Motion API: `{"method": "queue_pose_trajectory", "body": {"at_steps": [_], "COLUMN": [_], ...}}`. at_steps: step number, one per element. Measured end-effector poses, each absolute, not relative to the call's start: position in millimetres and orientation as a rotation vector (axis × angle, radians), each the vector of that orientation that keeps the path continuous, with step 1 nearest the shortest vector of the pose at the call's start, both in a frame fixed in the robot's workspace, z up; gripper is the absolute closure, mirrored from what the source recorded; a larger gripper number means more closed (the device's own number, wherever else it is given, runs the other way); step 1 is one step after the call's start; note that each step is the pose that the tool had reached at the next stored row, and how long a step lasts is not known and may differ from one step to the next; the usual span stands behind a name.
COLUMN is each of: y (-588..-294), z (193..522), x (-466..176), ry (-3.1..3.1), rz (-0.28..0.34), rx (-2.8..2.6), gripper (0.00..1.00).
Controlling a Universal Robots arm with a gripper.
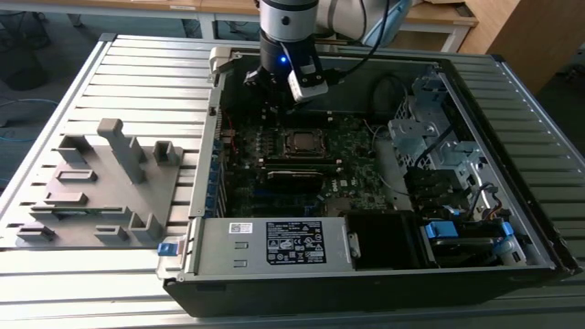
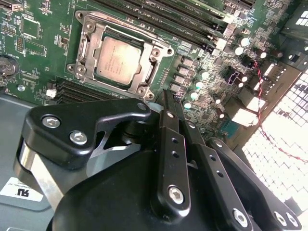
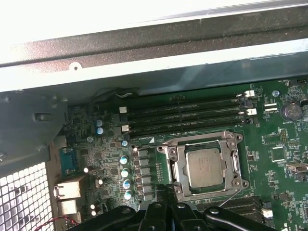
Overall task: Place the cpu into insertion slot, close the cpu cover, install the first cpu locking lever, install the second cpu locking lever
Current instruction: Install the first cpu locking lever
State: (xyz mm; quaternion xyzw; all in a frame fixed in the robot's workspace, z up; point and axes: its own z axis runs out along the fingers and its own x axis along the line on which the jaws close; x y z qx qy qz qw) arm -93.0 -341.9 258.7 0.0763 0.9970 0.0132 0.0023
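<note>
Clear room is left directly above the cpu (image 3: 204, 166) and the cpu cover (image 3: 179, 167), while passage is narrowed by the memory sticks (image 3: 183, 114) along one side, a row of capacitors (image 3: 126, 172) along another, and the case wall (image 3: 144, 72) rising beyond the sticks.

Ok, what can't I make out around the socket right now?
- Exterior view: the cpu cover is too small to tell whether it is latched.
- First wrist view: the gripper hides one corner of the cover.
- Second wrist view: the gripper hides the motherboard just beside the cover.
</note>
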Motion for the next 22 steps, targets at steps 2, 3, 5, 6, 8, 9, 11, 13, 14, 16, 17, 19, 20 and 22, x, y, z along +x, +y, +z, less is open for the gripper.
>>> {"method": "queue_pose_trajectory", "body": {"at_steps": [2, 3, 5, 6, 8, 9, 11, 13, 14, 16, 17, 19, 20, 22], "y": [-342.0, -341.9, -342.0, -342.0, -342.0, -342.0, -342.0, -342.0, -341.9, -341.9, -342.0, -342.0, -341.9, -342.0], "z": [258.7, 258.7, 258.7, 258.7, 258.7, 258.7, 258.6, 258.6, 258.6, 258.6, 258.6, 258.6, 258.5, 258.5], "x": [-93.1, -93.4, -94.0, -94.4, -95.5, -96.2, -97.5, -98.9, -99.5, -100.8, -101.5, -103.2, -104.0, -105.8], "ry": [3.127, 3.127, 3.127, 3.127, 3.127, 3.127, 3.127, 3.127, 3.127, 3.127, 3.127, 3.127, 3.127, 3.127], "rz": [0.042, 0.041, 0.042, 0.042, 0.042, 0.042, 0.042, 0.041, 0.042, 0.041, 0.042, 0.042, 0.042, 0.042], "rx": [0.239, 0.24, 0.239, 0.239, 0.239, 0.239, 0.239, 0.239, 0.239, 0.239, 0.239, 0.239, 0.239, 0.239], "gripper": [0.9, 0.9, 0.9, 0.9, 0.9, 0.9, 0.9, 0.9, 0.9, 0.9, 0.9, 0.9, 0.9, 0.9]}}
